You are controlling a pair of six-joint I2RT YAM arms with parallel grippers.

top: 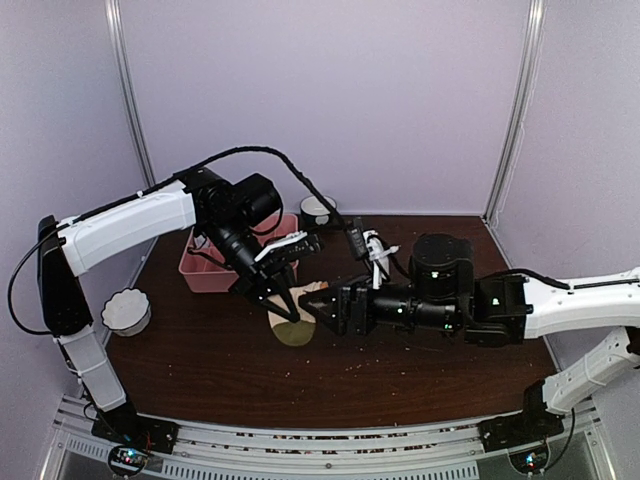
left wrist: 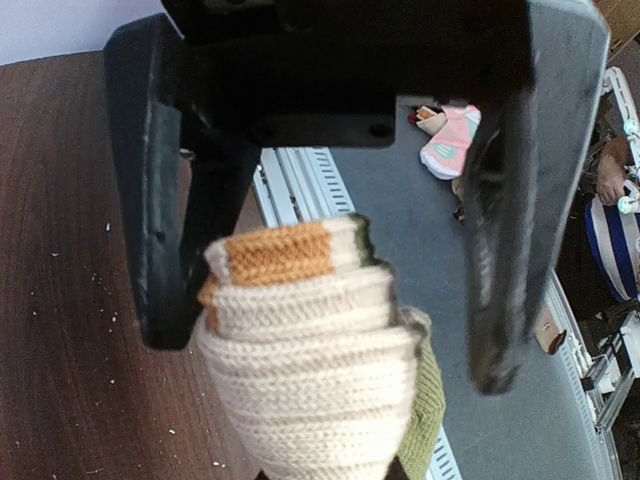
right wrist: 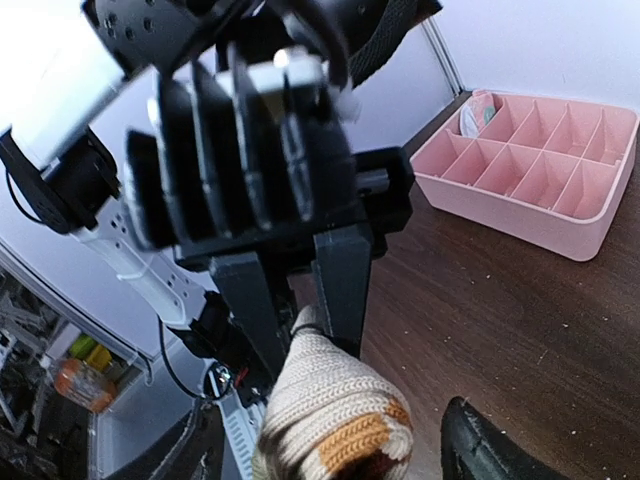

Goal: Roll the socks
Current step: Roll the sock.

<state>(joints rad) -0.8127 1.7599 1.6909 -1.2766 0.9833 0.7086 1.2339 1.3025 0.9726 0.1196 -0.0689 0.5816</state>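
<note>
One tray [right wrist: 500, 215] compartment holds pale bundle [right wrist: 481, 113]; left jaws grip rolled sock [right wrist: 335, 420], right jaws open.

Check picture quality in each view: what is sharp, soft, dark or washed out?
Top external: evenly lit and sharp, though the rolled sock is small in frame. Left wrist: sock knit crisp, shadows above it very deep. Right wrist: sock slightly soft up close, pink divided tray clear, upper left washed out.
</note>
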